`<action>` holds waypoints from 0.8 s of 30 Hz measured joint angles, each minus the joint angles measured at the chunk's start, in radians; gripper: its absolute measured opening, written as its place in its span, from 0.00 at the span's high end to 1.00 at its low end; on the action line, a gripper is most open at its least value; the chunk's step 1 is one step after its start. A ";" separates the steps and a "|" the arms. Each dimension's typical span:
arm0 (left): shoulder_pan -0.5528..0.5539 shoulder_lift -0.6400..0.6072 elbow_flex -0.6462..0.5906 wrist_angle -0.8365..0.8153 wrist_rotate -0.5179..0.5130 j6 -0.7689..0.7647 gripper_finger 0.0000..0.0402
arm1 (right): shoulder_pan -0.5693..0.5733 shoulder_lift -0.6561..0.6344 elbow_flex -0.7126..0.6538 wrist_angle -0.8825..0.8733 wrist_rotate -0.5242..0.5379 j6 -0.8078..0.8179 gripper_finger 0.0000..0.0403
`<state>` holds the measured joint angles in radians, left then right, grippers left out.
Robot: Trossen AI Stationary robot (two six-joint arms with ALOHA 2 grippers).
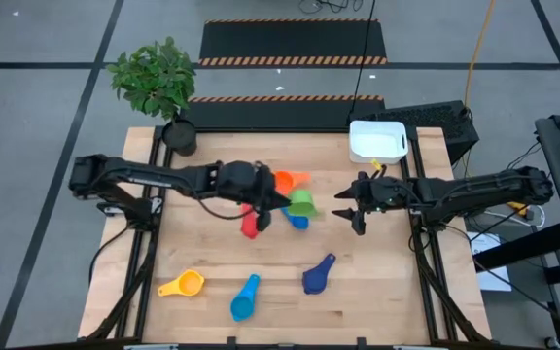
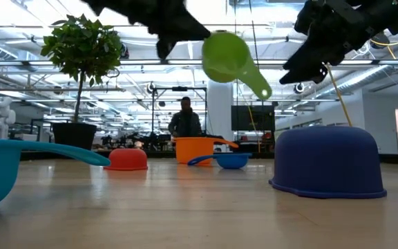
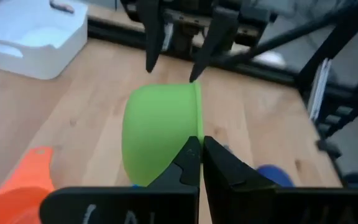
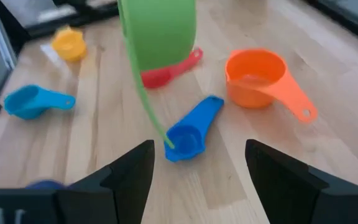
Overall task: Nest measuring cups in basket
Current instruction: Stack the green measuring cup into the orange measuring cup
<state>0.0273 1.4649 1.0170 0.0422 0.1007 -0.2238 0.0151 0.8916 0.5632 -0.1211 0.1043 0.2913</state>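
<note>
A green measuring cup (image 1: 302, 202) hangs in the air over the table's middle, with my left gripper (image 1: 282, 202) shut on it. Its handle (image 2: 258, 84) slants down toward my right gripper (image 1: 348, 209), which stands open just right of it with nothing between its fingers. On the table lie an orange cup (image 1: 290, 181), a red cup (image 1: 251, 226), a small blue cup (image 1: 297, 221), a dark blue cup (image 1: 317, 275) mouth down, a light blue cup (image 1: 246, 297) and a yellow cup (image 1: 183, 284). The white basket (image 1: 377, 141) stands at the far right. My left gripper pinches the green cup's bowl rim (image 3: 198, 127) between its two fingers, on the side away from the handle. The fingers come from the table's left, slanting a little downward. The cup is lifted clear, its mouth on edge and its handle pointing away and down.
A potted plant (image 1: 158, 83) stands at the far left corner. A person (image 2: 185, 119) stands in the room beyond the table. Bare wood lies between the front cups and the cups in the middle.
</note>
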 joint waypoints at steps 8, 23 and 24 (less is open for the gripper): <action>-0.008 -0.105 -0.287 0.401 -0.025 -0.053 0.99 | 0.014 0.004 -0.019 0.191 -0.051 -0.033 0.39; 0.012 -0.127 -0.613 1.083 0.004 -0.059 0.98 | 0.026 0.008 -0.223 0.811 -0.135 -0.056 0.39; 0.011 -0.127 -0.616 1.106 0.005 -0.059 0.98 | 0.026 0.014 -0.223 0.811 -0.134 -0.061 0.39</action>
<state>0.0382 1.3380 0.4008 1.1483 0.1058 -0.2832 0.0406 0.9054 0.3397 0.6896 -0.0299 0.2298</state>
